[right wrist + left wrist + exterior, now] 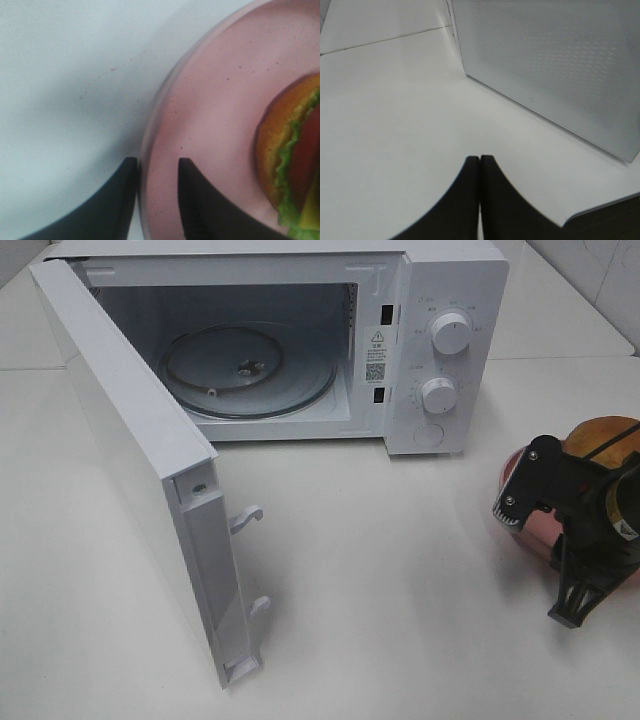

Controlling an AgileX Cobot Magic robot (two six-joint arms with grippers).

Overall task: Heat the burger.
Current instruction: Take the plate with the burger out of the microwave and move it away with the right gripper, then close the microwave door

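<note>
The microwave [300,340] is standing at the far centre of the white table [400,590] with its door [140,470] swinging wide to the near left, presumably so that the cavity is lying open to an approach from the right; the round glass turntable [245,370] is sitting bare inside. The burger [600,440] is resting on a pink plate [520,495] at the right edge of the table, well apart from the microwave, so the task is judged to be standing at its pick-up stage. The right gripper [157,197] is straddling the plate's left rim, one black finger outside the rim over the table and the other over the plate's surface, with a gap showing between them: the jaws are standing partly apart and are not seen pressing the rim, a placing that suggests the plate, rather than the soft bun, is being taken as the carrying handle. The left gripper [480,200] is hovering low over the table just outside the door, its two curved black fingers meeting edge to edge and holding nothing. The plate is looking matte, smooth and shallow; the bun is glossy and golden-brown, with frilled green lettuce, red tomato and yellow cheese showing at its side. The door's outer panel is carrying a fine dotted mesh pattern.
</note>
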